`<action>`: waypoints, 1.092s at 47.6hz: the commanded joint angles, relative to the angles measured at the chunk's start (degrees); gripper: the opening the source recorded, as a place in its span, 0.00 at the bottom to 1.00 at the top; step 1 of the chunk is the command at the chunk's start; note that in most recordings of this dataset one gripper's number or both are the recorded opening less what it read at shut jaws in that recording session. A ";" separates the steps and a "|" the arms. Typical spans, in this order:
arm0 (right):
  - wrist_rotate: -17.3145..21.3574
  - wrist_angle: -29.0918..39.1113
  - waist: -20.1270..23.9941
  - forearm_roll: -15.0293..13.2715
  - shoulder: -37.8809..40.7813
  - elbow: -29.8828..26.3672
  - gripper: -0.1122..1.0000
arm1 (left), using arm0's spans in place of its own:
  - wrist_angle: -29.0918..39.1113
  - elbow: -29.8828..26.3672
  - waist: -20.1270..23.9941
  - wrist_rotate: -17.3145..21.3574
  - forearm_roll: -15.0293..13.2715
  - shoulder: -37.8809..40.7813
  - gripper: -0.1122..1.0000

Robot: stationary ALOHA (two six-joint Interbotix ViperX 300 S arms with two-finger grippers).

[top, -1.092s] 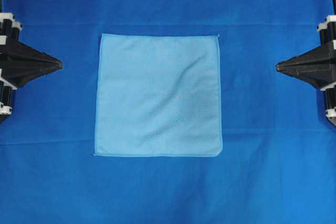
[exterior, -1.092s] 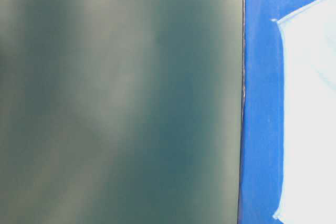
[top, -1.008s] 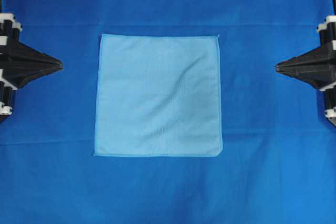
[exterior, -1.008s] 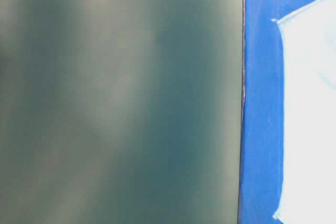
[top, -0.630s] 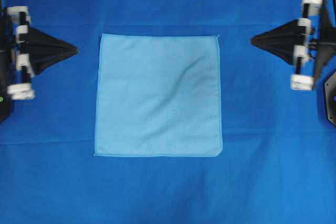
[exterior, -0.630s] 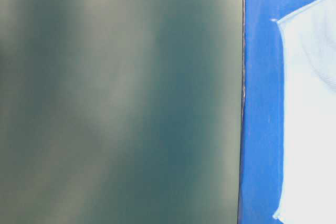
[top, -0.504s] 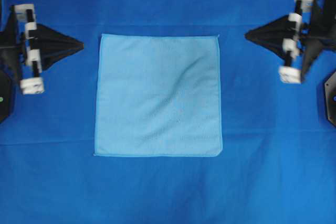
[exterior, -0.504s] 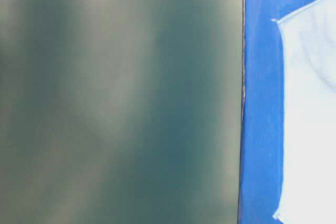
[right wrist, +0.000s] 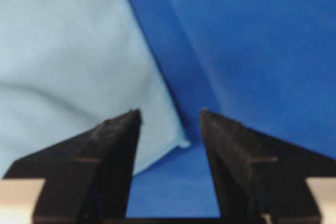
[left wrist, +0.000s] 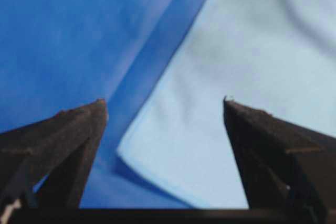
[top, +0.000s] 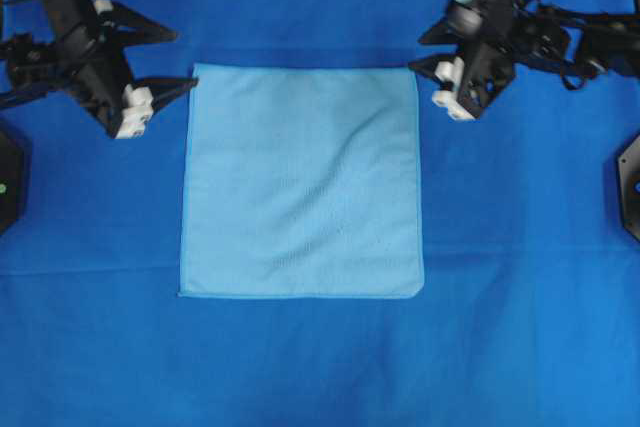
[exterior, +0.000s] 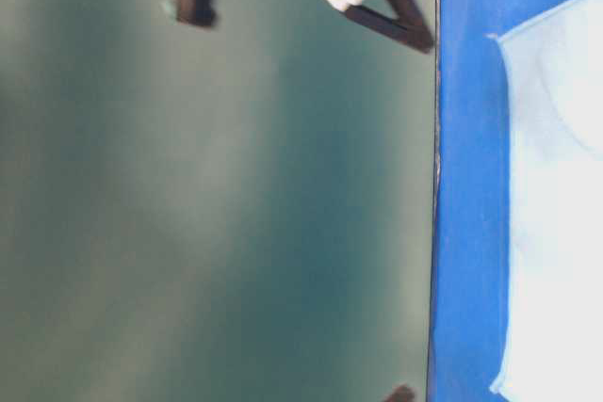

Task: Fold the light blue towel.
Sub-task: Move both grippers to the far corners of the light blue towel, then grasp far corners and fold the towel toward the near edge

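- Both grippers have been swung in from the table's sides to the far corners of the light blue towel (top: 301,182) — jaws now spread.
- Flat on the royal-blue table cloth (top: 320,367), the towel is untouched.
- One corner each is framed by the left gripper (top: 170,59) and right gripper (top: 430,52); neither holds anything.

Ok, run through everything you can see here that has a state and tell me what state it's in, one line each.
light blue towel: spread flat and unfolded on the table cloth, not gripped.
left gripper: open, at the towel's far left corner, holding nothing.
right gripper: open, at the towel's far right corner, holding nothing.
table cloth: laid out flat under the towel, with faint crease lines.
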 commanded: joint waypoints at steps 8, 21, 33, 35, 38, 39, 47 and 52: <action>-0.09 -0.09 -0.88 -0.53 7.29 -3.25 0.57 | -6.59 -2.37 2.46 -0.09 -0.09 11.95 0.85; -0.09 -0.53 -2.37 -0.53 11.07 -3.52 0.57 | -9.14 -4.39 6.68 0.70 0.18 21.80 0.85; -0.09 -1.93 -2.37 -0.44 12.39 -3.60 0.56 | -8.00 -5.10 6.33 0.97 0.35 24.08 0.82; -0.09 -1.93 -2.37 -0.44 12.39 -3.60 0.54 | -7.29 -5.10 5.80 0.97 0.35 24.08 0.78; -0.09 -1.67 -2.37 -0.53 12.39 -3.60 0.49 | -6.42 -5.27 4.75 1.32 0.35 24.17 0.68; -0.18 -1.58 -2.37 -0.53 12.39 -3.60 0.45 | -6.15 -5.27 4.39 1.41 0.35 24.17 0.64; -0.44 -0.88 -1.93 -0.62 12.30 -3.60 0.12 | -5.54 -5.10 2.02 1.85 0.53 24.17 0.19; -0.44 -0.70 -1.85 -0.62 12.30 -3.69 0.12 | -5.10 -4.92 2.02 1.93 0.53 23.73 0.11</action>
